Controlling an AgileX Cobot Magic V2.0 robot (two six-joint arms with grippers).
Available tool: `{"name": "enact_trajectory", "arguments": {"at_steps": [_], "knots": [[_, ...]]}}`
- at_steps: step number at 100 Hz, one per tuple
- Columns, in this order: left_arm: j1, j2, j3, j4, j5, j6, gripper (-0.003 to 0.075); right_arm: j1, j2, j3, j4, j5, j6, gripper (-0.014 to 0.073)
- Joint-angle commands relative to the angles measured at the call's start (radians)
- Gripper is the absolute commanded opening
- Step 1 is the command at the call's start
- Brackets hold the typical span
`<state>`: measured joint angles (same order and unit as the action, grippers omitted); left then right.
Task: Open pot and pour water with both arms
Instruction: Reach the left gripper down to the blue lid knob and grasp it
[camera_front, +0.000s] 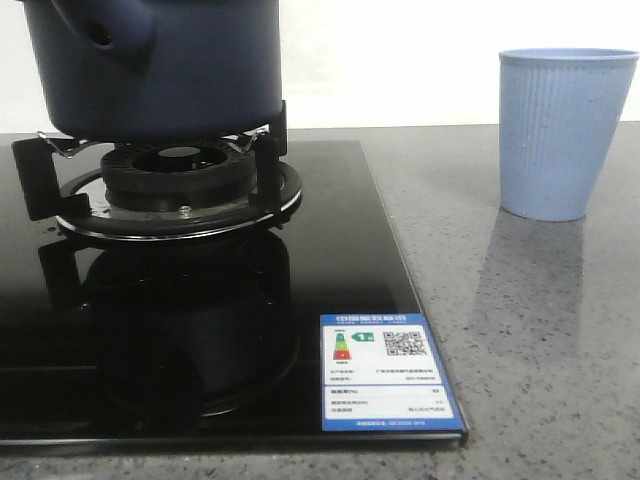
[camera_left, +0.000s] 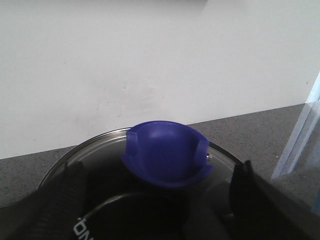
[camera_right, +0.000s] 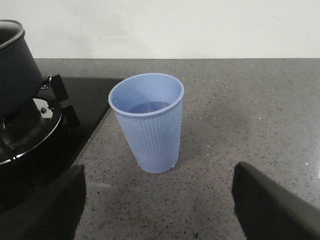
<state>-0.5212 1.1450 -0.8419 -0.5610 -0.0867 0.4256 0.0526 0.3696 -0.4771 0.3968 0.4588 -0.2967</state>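
Sitting on the burner grate (camera_front: 160, 185) of a glossy black gas hob (camera_front: 230, 330), the pot (camera_front: 150, 60) is dark navy, with a stubby hollow tube sticking out of its side. The left wrist view looks down on its glass lid (camera_left: 100, 145), topped by a blue cupped knob (camera_left: 167, 155). The left gripper (camera_left: 160, 210) hangs over that lid with its two dark fingers (camera_left: 60, 200) spread wide, one on each side of the knob and clear of it, holding nothing; the knob lies just ahead of the gap between them. To the right of the hob, on the speckled grey counter (camera_front: 560, 350), a light blue ribbed cup (camera_front: 562, 130) stands upright, well apart from the pot, with water showing more than halfway up it in the right wrist view. The right gripper (camera_right: 160, 210) is also wide open and empty, its fingers (camera_right: 270, 200) low over the counter, with the cup just in front of the gap, untouched. From this pincer the pot is off to one side, beyond the cup, seated on the hob.
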Motion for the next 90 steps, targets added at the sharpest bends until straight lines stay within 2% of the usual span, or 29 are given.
{"name": "enact_trajectory", "arguments": {"at_steps": [1, 42, 68, 90], "knots": [[-0.007, 0.014, -0.057, 0.006, -0.058, -0.001, 0.0565, 0.002, 0.014, -0.037, 0.018, -0.077, -0.012, 0.0545], [-0.007, 0.114, -0.116, 0.018, -0.063, -0.001, 0.0564, 0.002, 0.014, -0.037, 0.018, -0.077, -0.012, 0.0545], [-0.007, 0.137, -0.116, 0.054, -0.111, -0.001, 0.0564, 0.002, 0.014, -0.037, 0.018, -0.077, -0.012, 0.0545], [-0.007, 0.137, -0.116, 0.127, -0.135, -0.001, 0.0524, 0.002, 0.014, -0.037, 0.018, -0.077, -0.012, 0.0545]]}}
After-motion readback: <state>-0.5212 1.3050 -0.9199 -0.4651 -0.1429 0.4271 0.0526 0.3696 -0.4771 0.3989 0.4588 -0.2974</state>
